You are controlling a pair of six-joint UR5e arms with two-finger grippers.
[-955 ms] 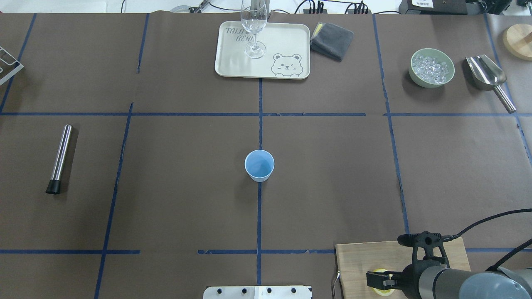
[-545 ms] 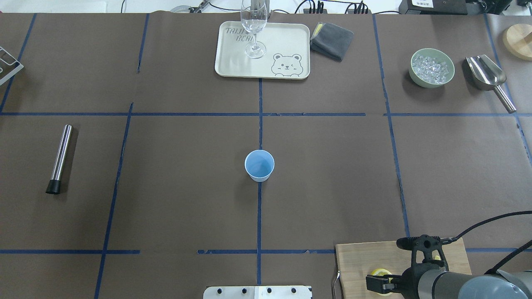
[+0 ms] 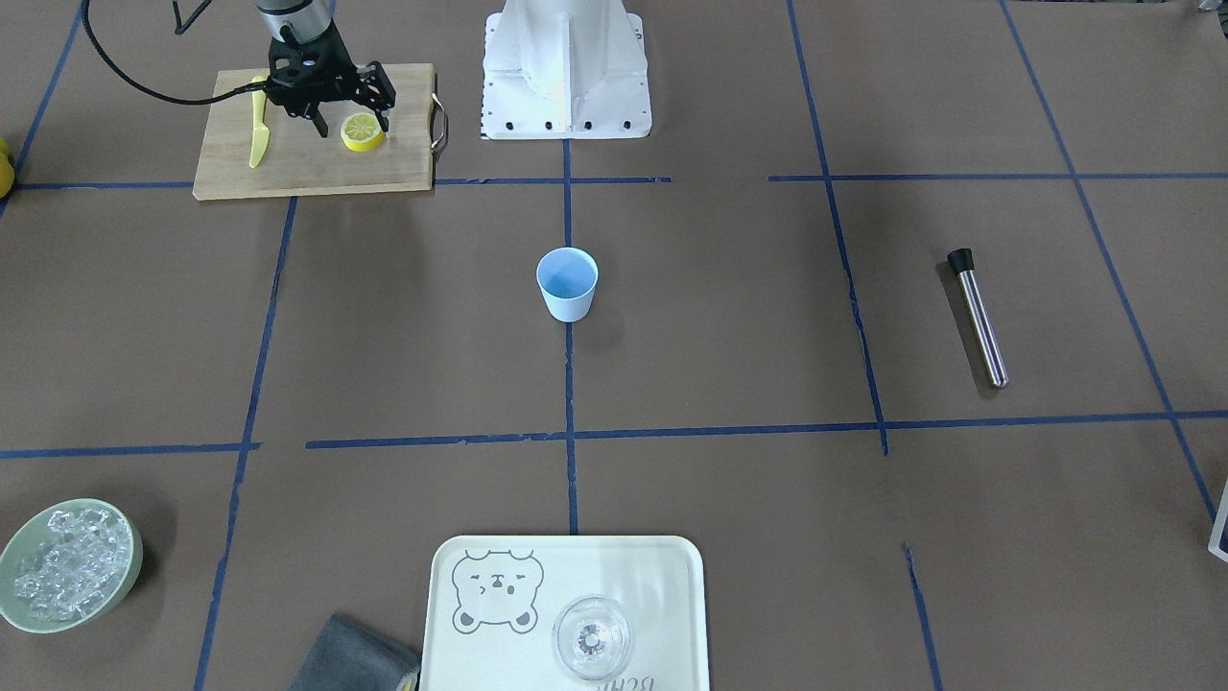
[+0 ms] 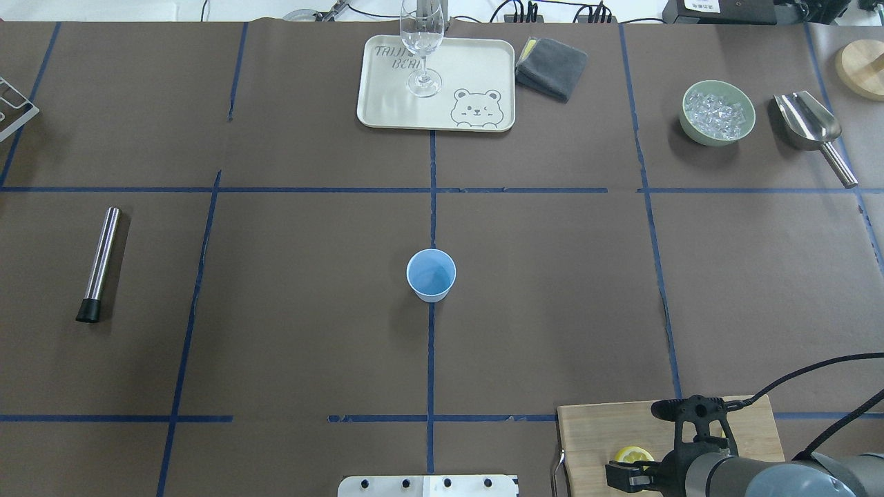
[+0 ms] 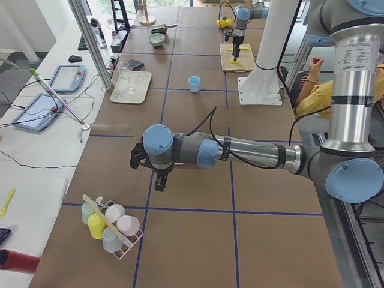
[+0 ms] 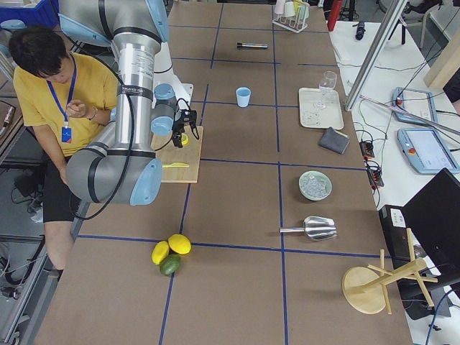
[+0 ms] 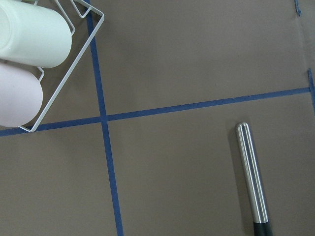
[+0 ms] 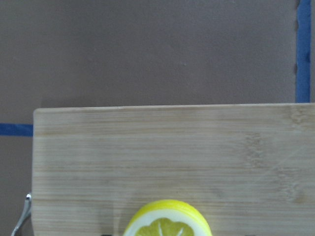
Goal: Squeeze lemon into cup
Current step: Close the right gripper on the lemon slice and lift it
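Note:
One lemon slice [image 3: 364, 131] lies flat on the wooden cutting board [image 3: 307, 165], its yellow rind and pale segmented face up. It also shows in the right wrist view [image 8: 167, 222] and in the overhead view [image 4: 633, 455]. My right gripper [image 3: 352, 123] is open and points down at the board, with one finger on each side of the slice. The light-blue cup [image 4: 431, 275] stands upright at the table's centre, far from the board. My left gripper [image 5: 157, 179] hangs over the table near the cup rack. It is open.
A yellow knife [image 3: 257, 134] lies on the board. A steel muddler [image 4: 100, 262] lies at the left. A tray [image 4: 476, 62] with a wine glass [image 4: 421, 48], a grey cloth [image 4: 551, 67], a bowl of ice [image 4: 717, 112] and a scoop [image 4: 811, 128] are at the far side.
My right gripper has shifted toward the near edge of the overhead view, so more of the lemon slice shows. The cup and the rest have not moved.

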